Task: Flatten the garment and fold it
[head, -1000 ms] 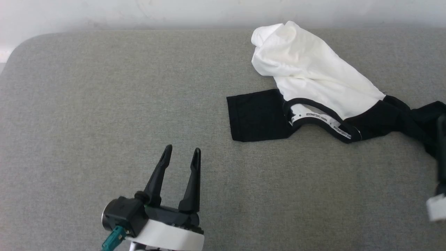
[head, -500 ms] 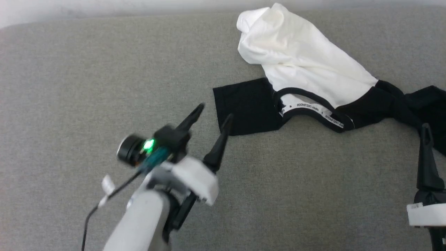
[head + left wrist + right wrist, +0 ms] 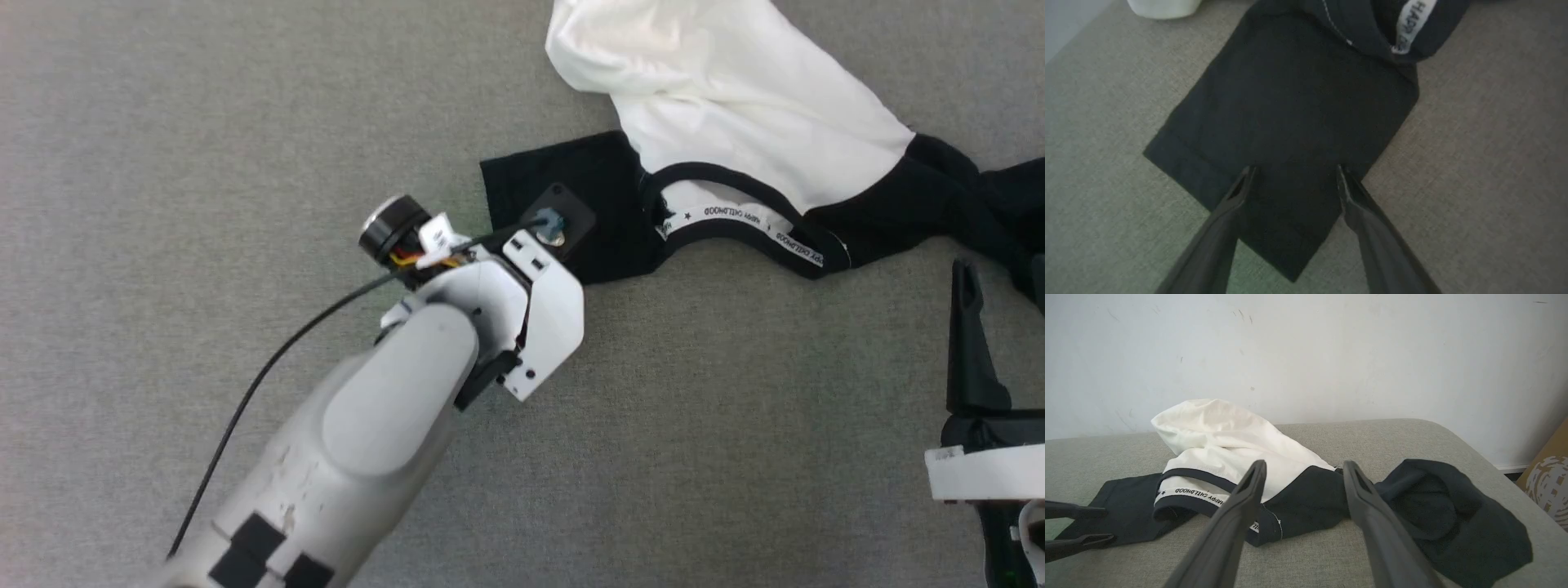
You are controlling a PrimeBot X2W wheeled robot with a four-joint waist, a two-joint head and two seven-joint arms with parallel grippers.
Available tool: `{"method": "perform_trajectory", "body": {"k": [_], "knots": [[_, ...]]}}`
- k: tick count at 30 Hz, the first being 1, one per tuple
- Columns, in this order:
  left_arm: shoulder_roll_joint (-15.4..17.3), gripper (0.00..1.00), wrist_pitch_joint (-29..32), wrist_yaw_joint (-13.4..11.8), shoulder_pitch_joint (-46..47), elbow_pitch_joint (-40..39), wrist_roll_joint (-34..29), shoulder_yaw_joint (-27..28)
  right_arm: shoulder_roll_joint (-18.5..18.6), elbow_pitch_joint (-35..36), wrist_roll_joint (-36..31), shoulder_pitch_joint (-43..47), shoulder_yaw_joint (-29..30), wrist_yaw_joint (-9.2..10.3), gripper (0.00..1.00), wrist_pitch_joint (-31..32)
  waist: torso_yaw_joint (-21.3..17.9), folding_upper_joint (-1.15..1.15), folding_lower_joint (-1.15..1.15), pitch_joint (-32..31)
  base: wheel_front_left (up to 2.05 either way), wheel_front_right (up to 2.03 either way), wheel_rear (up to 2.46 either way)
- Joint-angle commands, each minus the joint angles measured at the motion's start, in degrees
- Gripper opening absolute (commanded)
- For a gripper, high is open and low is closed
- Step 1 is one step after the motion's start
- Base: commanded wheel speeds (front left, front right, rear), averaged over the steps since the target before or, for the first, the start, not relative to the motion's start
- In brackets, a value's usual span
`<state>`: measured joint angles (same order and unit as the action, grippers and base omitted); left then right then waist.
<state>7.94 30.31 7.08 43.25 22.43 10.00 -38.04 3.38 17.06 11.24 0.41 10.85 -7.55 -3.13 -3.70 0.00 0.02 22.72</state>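
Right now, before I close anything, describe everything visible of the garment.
The garment is a T-shirt of soft cloth: white body, black sleeves, black collar trim with printed white neck tape. It lies crumpled on the grey padded surface, body bunched, one sleeve flat, the other rumpled. The open left end effector straddles the flat sleeve's corner; contact is unclear. The open right end effector is near the rumpled sleeve, not gripping it.

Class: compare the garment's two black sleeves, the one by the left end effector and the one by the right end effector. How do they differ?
The flat sleeve, under the left end effector, lies spread out; the bunched sleeve, by the right end effector, is crumpled into folds. The flat sleeve shows a straight hem and square corners; the bunched sleeve has a rounded, uneven outline. Both are black and join the white body.
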Motion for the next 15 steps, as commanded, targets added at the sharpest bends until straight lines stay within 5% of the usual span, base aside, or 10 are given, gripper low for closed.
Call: {"method": "perform_trajectory", "body": {"k": [1,5,6,7,8,15], "knots": [[0.6,1.00,1.1,0.4,1.7,1.6,-0.1,-1.0,0.2,-0.1,0.5,-0.9,-0.1,0.06,1.00,-0.3,-1.2,0.00,-0.02,1.8,0.00,0.00,0.00],[1.9,1.00,5.8,0.4,4.5,7.2,-0.1,-4.9,0.6,-0.1,1.0,-1.4,-0.3,0.06,1.00,-0.2,-1.8,0.00,-0.02,2.9,0.00,0.00,0.00],[2.1,0.85,6.8,0.4,4.9,8.2,0.6,-6.0,0.6,-0.1,1.1,-1.5,-0.3,0.06,1.00,-0.2,-1.9,0.00,-0.02,3.1,0.00,0.00,0.00],[2.1,0.11,7.1,0.4,5.2,8.7,1.5,-6.8,0.6,-0.1,1.2,-1.6,-0.3,0.06,1.00,-0.2,-2.0,0.00,-0.02,3.2,0.00,0.00,0.00],[2.2,0.00,7.3,0.4,5.4,9.2,2.6,-7.5,0.6,-0.2,1.3,-1.6,-0.3,0.06,1.00,-0.1,-2.0,0.00,-0.02,3.3,0.00,0.00,0.00],[1.7,0.00,3.3,0.4,4.7,7.1,10.1,-7.1,0.6,-0.7,1.2,-1.0,0.7,0.06,1.00,0.2,0.3,0.00,-0.02,0.6,0.00,0.00,0.00]]}}
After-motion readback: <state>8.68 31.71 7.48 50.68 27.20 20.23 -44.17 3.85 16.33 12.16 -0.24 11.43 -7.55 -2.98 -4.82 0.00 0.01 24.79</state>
